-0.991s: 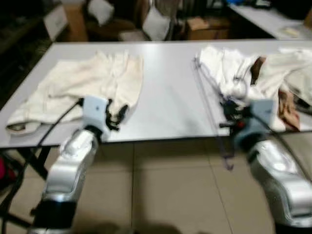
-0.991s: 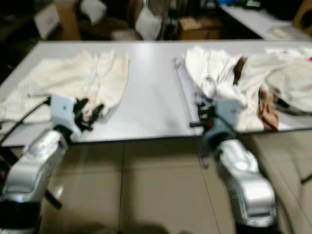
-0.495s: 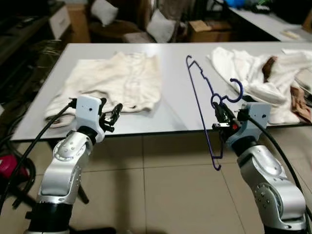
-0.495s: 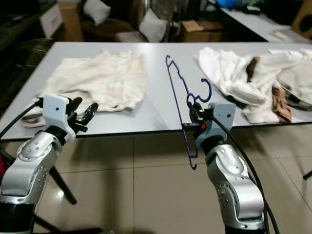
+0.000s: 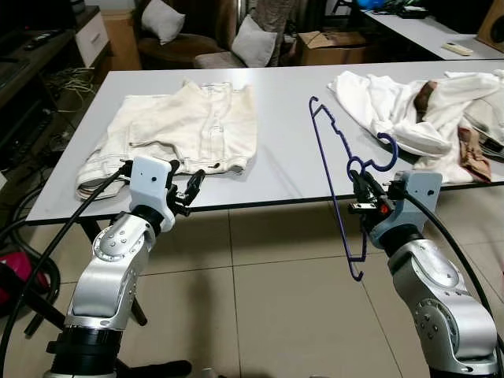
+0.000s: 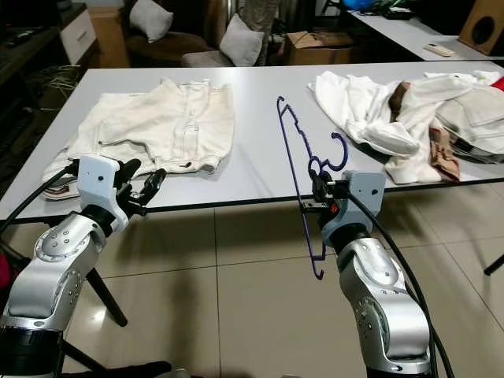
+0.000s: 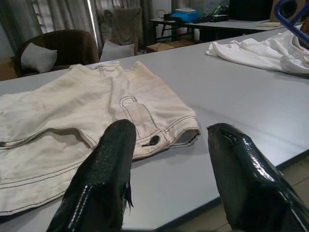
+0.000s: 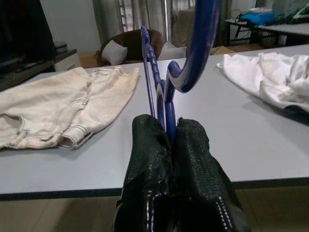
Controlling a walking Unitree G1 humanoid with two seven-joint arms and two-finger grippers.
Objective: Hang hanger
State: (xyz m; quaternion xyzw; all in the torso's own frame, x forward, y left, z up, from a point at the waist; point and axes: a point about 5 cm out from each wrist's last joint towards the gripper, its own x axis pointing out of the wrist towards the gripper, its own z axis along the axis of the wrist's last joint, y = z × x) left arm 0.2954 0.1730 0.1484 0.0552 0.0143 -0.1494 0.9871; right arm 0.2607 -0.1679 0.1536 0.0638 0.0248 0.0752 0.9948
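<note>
Left tool (image 5: 189, 189) held open, empty, at tabletop (image 5: 276, 150) front edge, cream shorts (image 5: 185, 130) lying just beyond on its side. Right tool (image 5: 361, 193) clamped on blue hanger (image 5: 337, 173) below hook. Hanger's long axis held near vertical, hook up, lower end below tabletop edge. White clothes heap (image 5: 409, 118) seen beyond right tool.

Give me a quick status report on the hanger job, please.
Right gripper shut on blue hanger, held before the table edge. Left gripper open, empty, near cream shorts. Nothing blocking.
</note>
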